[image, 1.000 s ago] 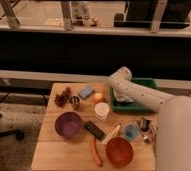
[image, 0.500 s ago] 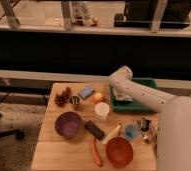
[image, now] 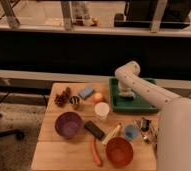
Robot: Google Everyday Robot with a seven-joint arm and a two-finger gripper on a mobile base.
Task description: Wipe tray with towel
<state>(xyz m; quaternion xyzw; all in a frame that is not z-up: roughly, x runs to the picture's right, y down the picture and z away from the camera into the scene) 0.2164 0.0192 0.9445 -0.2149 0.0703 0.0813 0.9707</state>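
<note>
The green tray [image: 140, 103] lies at the back right of the wooden table [image: 54, 150]. My white arm comes in from the lower right, bends above the tray's far edge and reaches down into it. The gripper [image: 125, 92] is low over the left half of the tray, right at a small pale wad, the towel [image: 125, 97], which is held off the tray floor and is partly hidden by the gripper.
Left of the tray are a white cup [image: 102, 110], an orange fruit [image: 97, 97], a blue sponge [image: 86, 92] and a reddish cluster [image: 62, 98]. Nearer the front stand a purple bowl [image: 68, 123], an orange bowl [image: 120, 151], a carrot [image: 96, 152], a black block [image: 94, 130] and a small blue cup [image: 131, 132].
</note>
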